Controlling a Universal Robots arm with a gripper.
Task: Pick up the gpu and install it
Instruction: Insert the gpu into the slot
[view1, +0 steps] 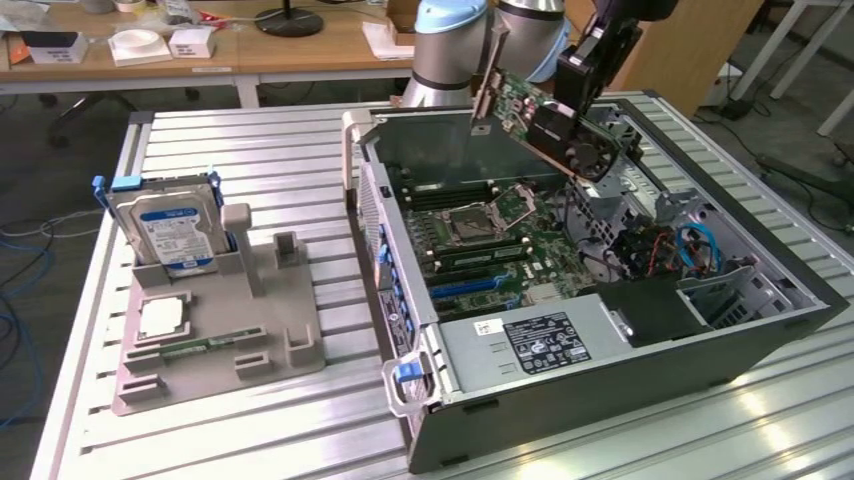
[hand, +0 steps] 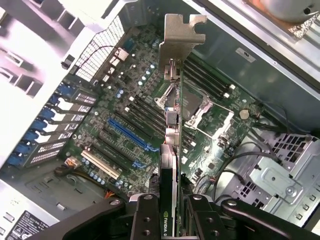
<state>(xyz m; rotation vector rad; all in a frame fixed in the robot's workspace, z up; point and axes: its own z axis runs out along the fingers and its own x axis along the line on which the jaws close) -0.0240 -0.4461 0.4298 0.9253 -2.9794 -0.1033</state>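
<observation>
The gpu (view1: 541, 120) hangs tilted above the open computer case (view1: 747, 330), its silver bracket (view1: 489, 75) toward the exterior view's left and its dark fan toward the right. My gripper (view1: 581, 100) is shut on the middle of the card's upper edge, coming down from above. In the wrist view the gpu (hand: 172, 145) is edge-on, with its bracket (hand: 182, 35) at the far end and my gripper (hand: 171, 222) clamping it on both sides. Below it lies the motherboard (hand: 220, 145) with a long blue slot (hand: 131, 134). The card is clear of the board and touches no slot.
A grey fixture (view1: 220, 340) on the exterior view's left holds a hard drive (view1: 167, 230), a processor (view1: 160, 315) and a memory stick (view1: 200, 347). Inside the case are a power supply (view1: 534, 342), a drive cage (hand: 275, 182) and cables (view1: 701, 250).
</observation>
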